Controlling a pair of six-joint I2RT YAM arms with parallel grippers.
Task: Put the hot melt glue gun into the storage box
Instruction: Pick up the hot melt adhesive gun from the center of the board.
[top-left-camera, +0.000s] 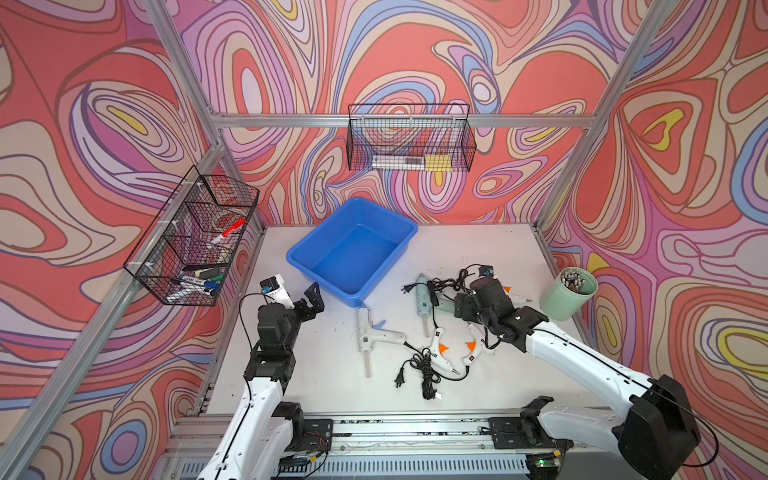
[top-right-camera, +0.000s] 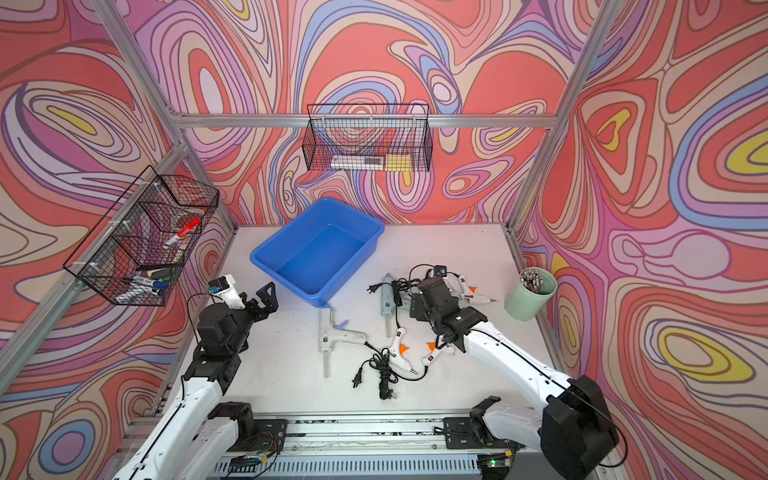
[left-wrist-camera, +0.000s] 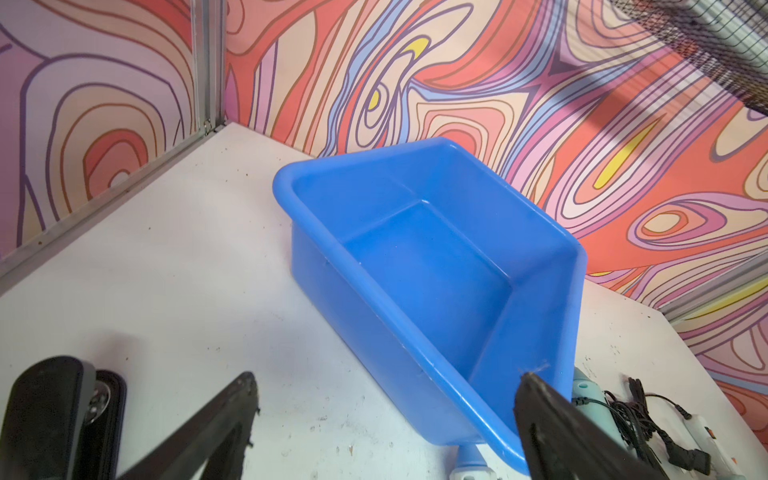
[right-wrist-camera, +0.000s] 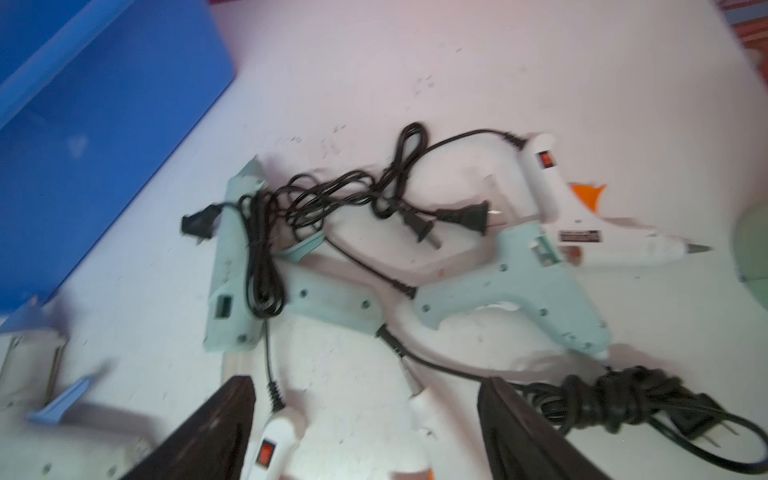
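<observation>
Table is carrying everything. Storage box is sitting toward the back of it, turned at an angle, interior showing bare blue. Left gripper is hovering just beside the box's near-left wall, jaws standing wide and gripping nothing. Right gripper is hanging low over the gun pile, jaws well apart, fingers straddling white handles without clamping any. Green cup is standing near the table's right edge. Glue guns are all lying on the table outside the box:
- White gun with blue trigger just beside the box's near corner.
- Pale teal gun to its right.
- Second teal gun by the right gripper.
- Orange-trigger gun nearer the robot.

Black cords are tangling among them.
</observation>
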